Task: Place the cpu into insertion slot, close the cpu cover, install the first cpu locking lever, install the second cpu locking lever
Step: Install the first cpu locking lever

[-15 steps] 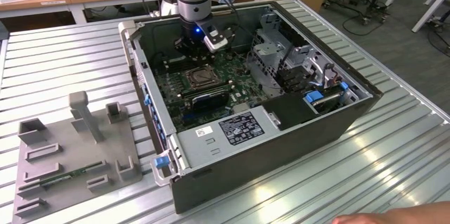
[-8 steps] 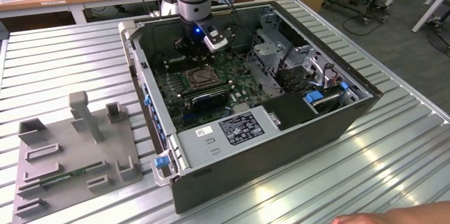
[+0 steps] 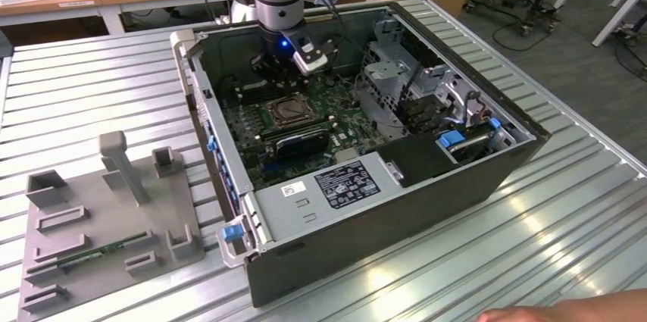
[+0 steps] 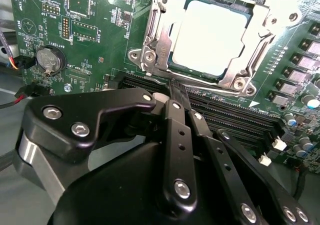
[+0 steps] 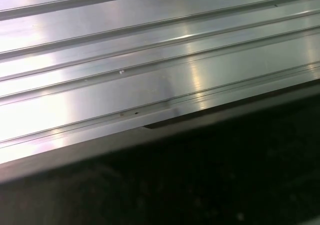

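The arm reaches down into the open computer case [image 3: 425, 201], which lies on a ribbed metal table [image 3: 91, 87]. The gripper [image 3: 275, 72] hangs just above the green circuit board [image 4: 30, 20], close to the insertion slot [image 3: 286, 112].

In the second wrist view the gripper [image 4: 176, 91] has its black fingers [image 4: 172, 130] drawn together at the tips, with nothing visible between them. They sit just beside one edge of the slot. The cpu [image 4: 210, 35] (a pale square) lies flat in the slot, and the cpu cover [image 4: 161, 40] is down over it, framing it through its window.

A round coin battery [image 4: 51, 60] sits on the board well apart from the slot. A grey plastic fixture [image 3: 101, 223] rests on the table at the exterior view's left, and a person's hand [image 3: 566, 311] shows at the lower edge.
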`<state>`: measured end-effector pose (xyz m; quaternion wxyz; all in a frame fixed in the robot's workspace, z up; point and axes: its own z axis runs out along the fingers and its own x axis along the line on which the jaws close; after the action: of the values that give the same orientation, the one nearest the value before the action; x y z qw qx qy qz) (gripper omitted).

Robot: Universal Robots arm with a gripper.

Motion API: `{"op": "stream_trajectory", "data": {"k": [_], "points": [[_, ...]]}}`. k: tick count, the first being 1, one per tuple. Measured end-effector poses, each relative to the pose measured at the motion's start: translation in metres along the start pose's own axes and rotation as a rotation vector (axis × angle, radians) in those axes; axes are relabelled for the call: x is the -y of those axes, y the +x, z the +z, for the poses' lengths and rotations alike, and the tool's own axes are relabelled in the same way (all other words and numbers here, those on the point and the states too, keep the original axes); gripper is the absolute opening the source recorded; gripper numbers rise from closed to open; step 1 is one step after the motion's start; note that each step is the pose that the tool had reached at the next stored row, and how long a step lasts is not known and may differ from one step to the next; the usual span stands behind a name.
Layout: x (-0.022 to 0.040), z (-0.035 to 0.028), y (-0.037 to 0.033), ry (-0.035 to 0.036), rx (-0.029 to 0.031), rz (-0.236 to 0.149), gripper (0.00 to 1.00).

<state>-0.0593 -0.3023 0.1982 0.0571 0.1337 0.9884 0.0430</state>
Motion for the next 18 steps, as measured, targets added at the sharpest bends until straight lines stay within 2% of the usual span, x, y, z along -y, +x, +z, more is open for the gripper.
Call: {"op": "stream_trajectory", "data": {"k": [7, 18], "points": [[-0.0007, -0.0068, -0.0007, -0.0001, 0.0, 0.0, 0.11], [-0.0009, -0.0073, -0.0006, -0.0015, -0.0004, 0.0, 0.11]]}}
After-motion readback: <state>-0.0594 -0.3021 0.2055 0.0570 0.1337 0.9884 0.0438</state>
